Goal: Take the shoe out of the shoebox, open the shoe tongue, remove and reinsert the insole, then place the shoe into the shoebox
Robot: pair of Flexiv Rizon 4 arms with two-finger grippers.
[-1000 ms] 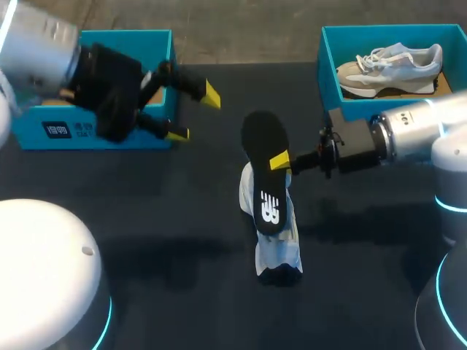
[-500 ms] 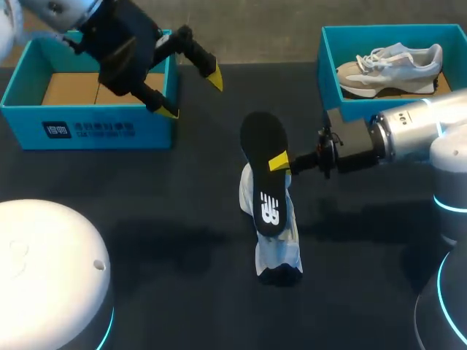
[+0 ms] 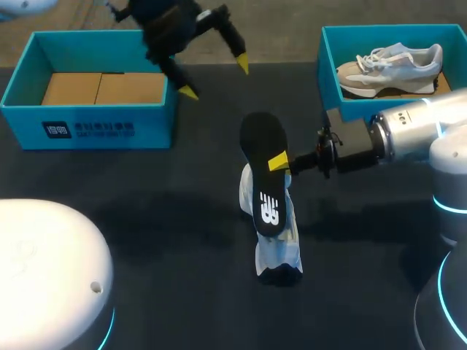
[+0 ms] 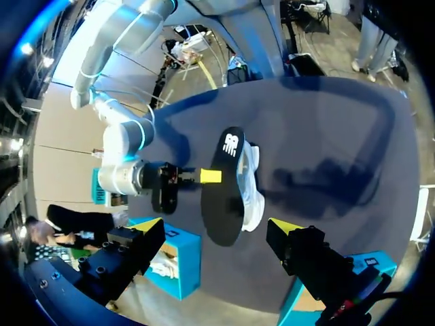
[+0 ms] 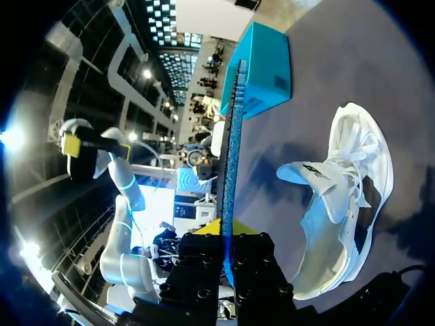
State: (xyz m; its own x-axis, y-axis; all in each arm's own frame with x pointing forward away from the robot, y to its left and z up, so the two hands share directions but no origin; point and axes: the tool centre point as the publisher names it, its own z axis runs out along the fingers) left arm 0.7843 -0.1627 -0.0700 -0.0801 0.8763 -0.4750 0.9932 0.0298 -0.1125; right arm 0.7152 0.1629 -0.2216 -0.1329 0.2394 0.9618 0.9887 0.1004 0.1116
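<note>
A white shoe (image 3: 278,248) lies on the dark table, its opening turned toward my right gripper (image 3: 281,162). That gripper is shut on a black insole (image 3: 264,171) and holds it roughly flat above the shoe. In the right wrist view the insole (image 5: 230,156) rises edge-on from the gripper (image 5: 228,231), with the shoe (image 5: 340,210) beside it. My left gripper (image 3: 216,78) hangs open and empty high at the table's back, next to the left shoebox (image 3: 87,130). In the left wrist view the insole (image 4: 224,183) and shoe (image 4: 253,183) lie far ahead of the open gripper (image 4: 217,232).
The blue left shoebox holds only brown cardboard. A second blue box (image 3: 332,69) at the back right holds another pale shoe (image 3: 394,62). Two white arm bases stand at the front corners.
My left arm has swung to the right, from over the left box to behind its far right corner, still open. The right gripper, insole and shoe have not moved.
</note>
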